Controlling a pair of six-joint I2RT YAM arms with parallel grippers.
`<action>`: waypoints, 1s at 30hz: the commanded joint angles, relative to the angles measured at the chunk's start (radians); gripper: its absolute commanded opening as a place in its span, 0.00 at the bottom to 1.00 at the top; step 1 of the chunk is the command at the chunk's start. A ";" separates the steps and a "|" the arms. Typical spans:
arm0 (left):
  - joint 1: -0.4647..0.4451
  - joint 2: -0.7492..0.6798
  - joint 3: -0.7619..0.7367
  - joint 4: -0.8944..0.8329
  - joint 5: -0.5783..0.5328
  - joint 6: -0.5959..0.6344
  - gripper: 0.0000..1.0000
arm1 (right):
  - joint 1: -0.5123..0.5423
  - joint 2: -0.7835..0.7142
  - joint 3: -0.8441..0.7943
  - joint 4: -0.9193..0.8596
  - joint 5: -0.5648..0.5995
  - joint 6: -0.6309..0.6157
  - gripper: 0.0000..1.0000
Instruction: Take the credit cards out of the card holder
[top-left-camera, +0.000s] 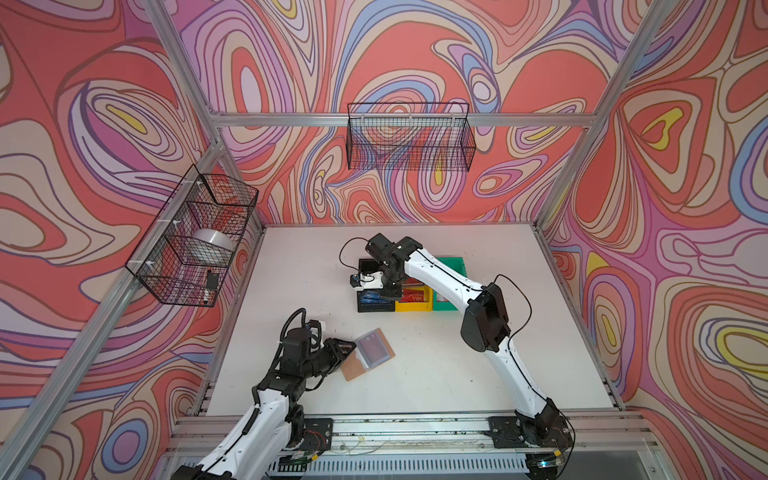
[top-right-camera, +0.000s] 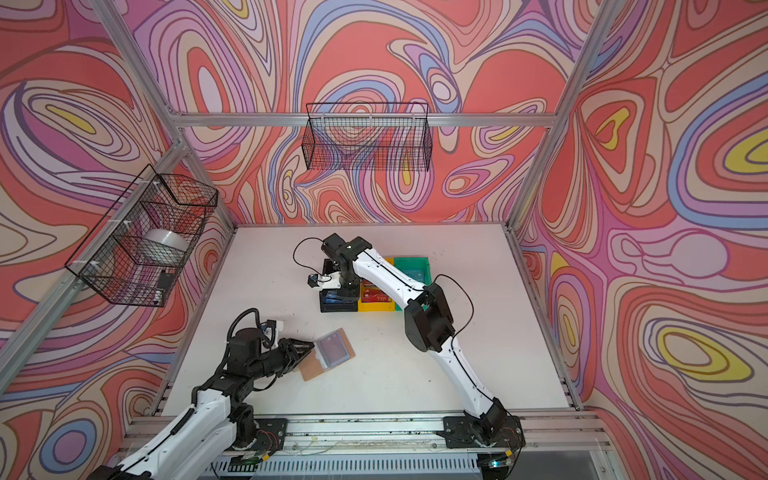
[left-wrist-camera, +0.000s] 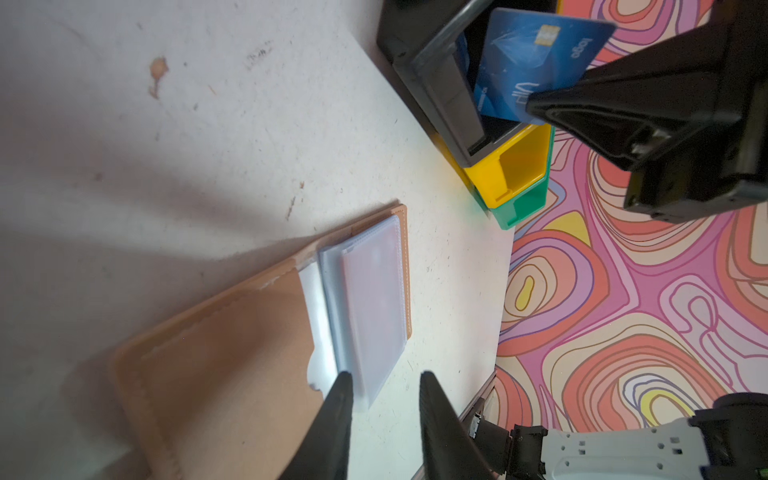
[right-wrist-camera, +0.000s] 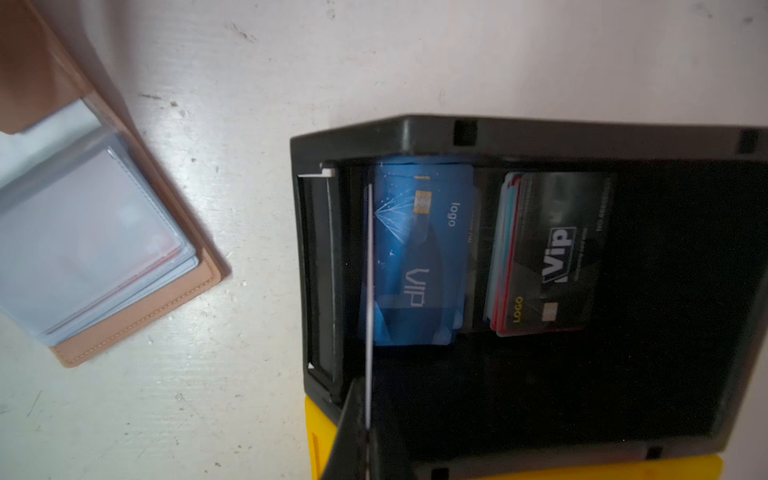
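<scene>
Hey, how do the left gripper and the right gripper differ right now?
The left gripper is open; the right gripper is shut on a blue card. The left gripper sits at the card holder's edge; the right gripper hangs over the black bin. Both are black.

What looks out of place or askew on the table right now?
Nothing spilled or damaged. The card holder lies open, askew to the table edges, sleeves fanned. A brownish stain marks the table.

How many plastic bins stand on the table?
3, in a row: black bin on the left, yellow bin in the middle, green bin on the right. The right arm covers parts of them.
</scene>
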 joint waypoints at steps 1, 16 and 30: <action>0.003 -0.012 -0.011 -0.013 -0.010 0.013 0.31 | 0.009 0.018 -0.002 0.000 0.030 -0.011 0.00; 0.002 -0.009 -0.015 -0.015 -0.012 0.016 0.32 | 0.018 0.031 -0.008 -0.022 0.048 -0.024 0.00; 0.002 -0.007 -0.015 -0.014 -0.014 0.019 0.32 | 0.027 0.045 -0.010 -0.034 0.049 -0.032 0.00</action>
